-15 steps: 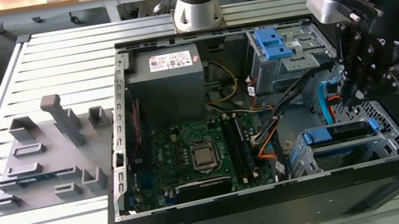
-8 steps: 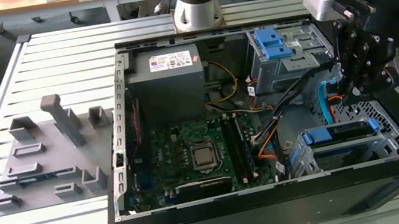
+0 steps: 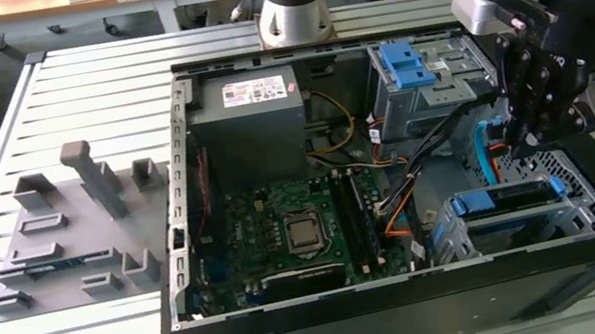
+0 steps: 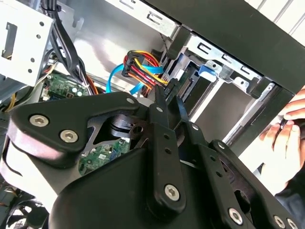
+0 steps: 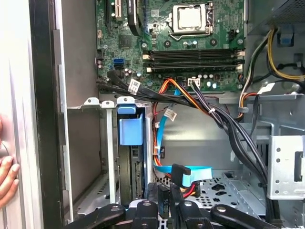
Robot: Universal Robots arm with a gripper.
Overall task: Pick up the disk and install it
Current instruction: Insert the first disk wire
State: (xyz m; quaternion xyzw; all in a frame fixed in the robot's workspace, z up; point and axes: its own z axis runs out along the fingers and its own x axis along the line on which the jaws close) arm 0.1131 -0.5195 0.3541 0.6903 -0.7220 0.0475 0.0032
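One gripper (image 3: 534,132) hangs inside the open computer case (image 3: 416,292), just above the drive cage (image 3: 523,215) at its front corner. Its fingers (image 4: 162,102) are slightly apart beside a black cable connector (image 5: 163,198). And the disk (image 5: 129,157) already sits upright in that cage, blue rail showing! A person's hand (image 4: 286,129) rests just outside the case wall.

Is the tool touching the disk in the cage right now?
Apart. In the first wrist view the disk stands in its cage, whose metal wall lies between it and the tool, which hovers by the blue cable.
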